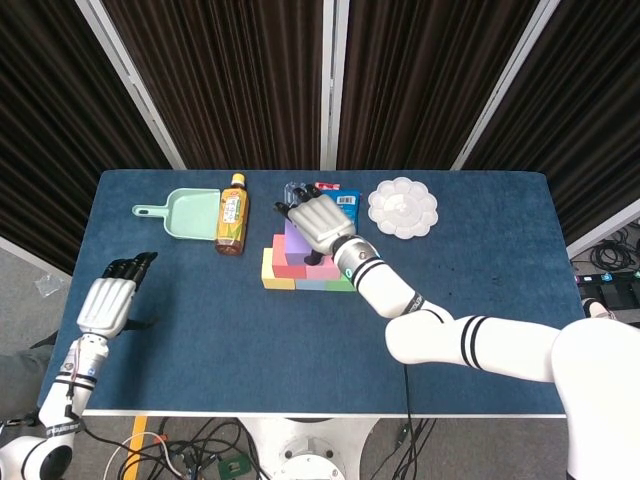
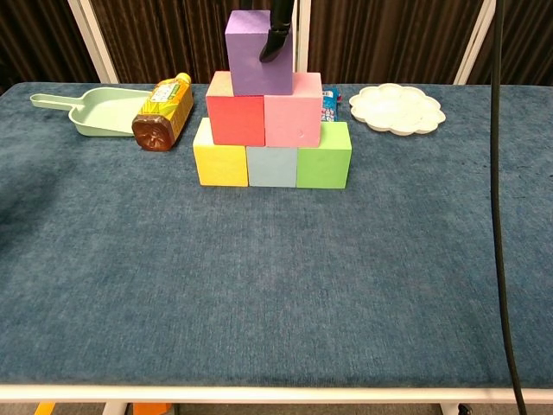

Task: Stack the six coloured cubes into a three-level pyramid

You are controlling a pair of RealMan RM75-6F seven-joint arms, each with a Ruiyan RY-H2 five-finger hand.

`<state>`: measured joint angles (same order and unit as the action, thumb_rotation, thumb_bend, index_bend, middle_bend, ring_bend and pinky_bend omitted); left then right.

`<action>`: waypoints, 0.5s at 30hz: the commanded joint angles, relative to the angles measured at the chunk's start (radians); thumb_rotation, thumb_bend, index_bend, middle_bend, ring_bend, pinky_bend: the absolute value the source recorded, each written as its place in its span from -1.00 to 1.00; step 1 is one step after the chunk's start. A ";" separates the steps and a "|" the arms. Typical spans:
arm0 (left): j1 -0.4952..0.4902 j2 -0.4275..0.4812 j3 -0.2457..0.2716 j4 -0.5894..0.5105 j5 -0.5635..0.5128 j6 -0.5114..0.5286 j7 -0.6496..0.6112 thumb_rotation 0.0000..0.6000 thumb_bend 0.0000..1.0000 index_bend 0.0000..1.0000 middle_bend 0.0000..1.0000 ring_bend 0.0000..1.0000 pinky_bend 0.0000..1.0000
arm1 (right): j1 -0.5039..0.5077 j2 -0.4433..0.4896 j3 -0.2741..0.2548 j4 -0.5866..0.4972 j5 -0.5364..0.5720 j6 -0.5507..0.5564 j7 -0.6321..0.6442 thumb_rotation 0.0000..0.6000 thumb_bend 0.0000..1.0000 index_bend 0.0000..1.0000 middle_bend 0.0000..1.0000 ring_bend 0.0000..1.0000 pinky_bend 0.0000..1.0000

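Note:
The cubes stand as a pyramid in the chest view. Yellow (image 2: 220,164), light blue (image 2: 271,166) and green (image 2: 324,156) form the bottom row. Red (image 2: 235,119) and pink (image 2: 292,121) lie on them, and the purple cube (image 2: 256,54) is on top. My right hand (image 1: 318,222) covers the purple cube (image 1: 291,241) from above and grips it, one dark fingertip (image 2: 275,43) pressing its front face. Whether the cube rests fully on the middle row is hard to tell. My left hand (image 1: 105,300) hangs by the table's left edge, fingers extended, holding nothing.
A tea bottle (image 2: 162,111) lies just left of the pyramid, beside a mint dustpan (image 2: 95,111). A white palette dish (image 2: 396,107) sits at the back right. A blue packet (image 2: 329,102) lies close behind the pink cube. The blue table (image 2: 276,285) stretches wide in front.

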<state>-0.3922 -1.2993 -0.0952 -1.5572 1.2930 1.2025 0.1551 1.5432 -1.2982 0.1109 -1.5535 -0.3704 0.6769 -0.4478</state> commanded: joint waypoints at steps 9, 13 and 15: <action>0.002 -0.001 -0.002 0.009 0.003 -0.004 -0.012 1.00 -0.81 -1.00 -0.86 -0.74 -0.74 | 0.008 -0.010 -0.003 0.004 0.013 0.003 -0.013 1.00 -0.74 -0.83 -0.31 -0.96 -1.00; 0.004 0.000 0.000 0.009 0.007 -0.002 -0.014 1.00 -0.81 -1.00 -0.86 -0.74 -0.74 | 0.006 -0.008 0.000 0.000 0.013 0.004 -0.011 1.00 -0.75 -0.97 -0.45 -0.99 -1.00; 0.004 0.000 -0.001 0.010 0.008 -0.003 -0.014 1.00 -0.81 -1.00 -0.86 -0.74 -0.74 | 0.004 -0.006 -0.001 -0.002 0.013 0.003 -0.011 1.00 -0.75 -1.00 -0.52 -1.00 -1.00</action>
<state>-0.3885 -1.2995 -0.0962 -1.5477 1.3008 1.1992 0.1410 1.5474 -1.3042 0.1099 -1.5557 -0.3577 0.6800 -0.4593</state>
